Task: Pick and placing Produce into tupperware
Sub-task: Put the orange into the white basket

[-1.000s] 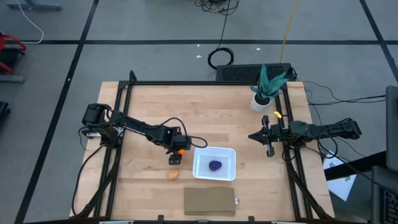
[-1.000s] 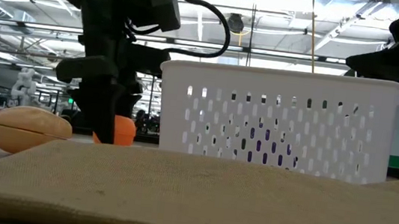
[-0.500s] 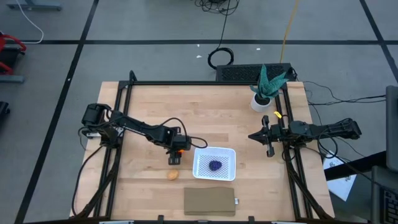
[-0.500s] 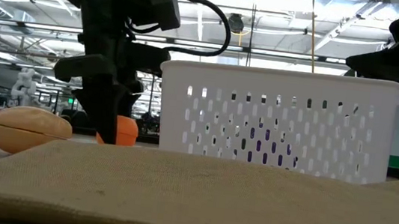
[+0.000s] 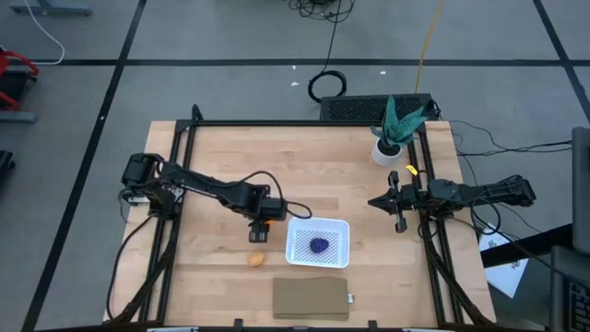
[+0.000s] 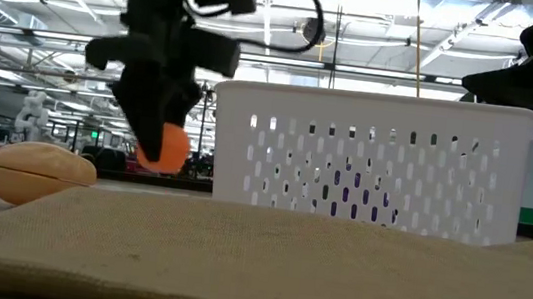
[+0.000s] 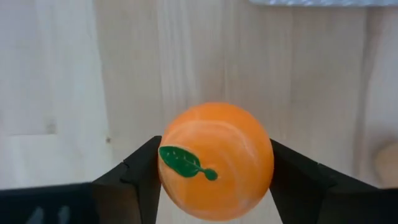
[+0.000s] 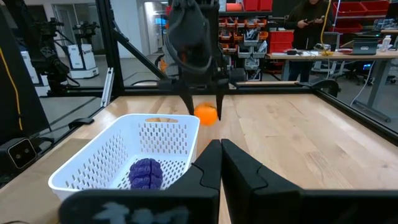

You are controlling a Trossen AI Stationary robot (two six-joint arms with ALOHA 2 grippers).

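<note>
The round orange produce piece [image 7: 216, 160], with a green leaf mark, sits between the fingers of my left gripper [image 5: 262, 224], left of the white tupperware [image 5: 297, 254]. It also shows in the low view [image 6: 164, 148] and the right wrist view [image 8: 206, 114]. The dark purple lumpy piece [image 5: 318, 245] lies on the tupperware's mesh bottom. The tan-brown oval piece [image 5: 255, 259] rests on the table near the container's left near corner. My right gripper [image 5: 380, 201] waits shut at the table's right side, touching nothing. My left gripper pinches the orange piece between its two fingers [image 7: 140, 177], one on each side of the ball's middle [image 7: 171, 180]. The fingers come from above, pointing down. The low view shows the orange lifted clear of the table, just left of the tupperware's wall [image 6: 237, 141].
A flat brown rectangle [image 5: 312, 298] lies at the near edge, in front of the tupperware. A green potted plant [image 5: 392, 136] stands at the far right corner. Bare wood stretches across the table's far and left parts. People show in the room beyond.
My left gripper has closed on the orange piece and risen. The orange piece stood on the table a second ago and now hangs clear above it, still beside the tupperware's left wall. The right arm has kept still.
</note>
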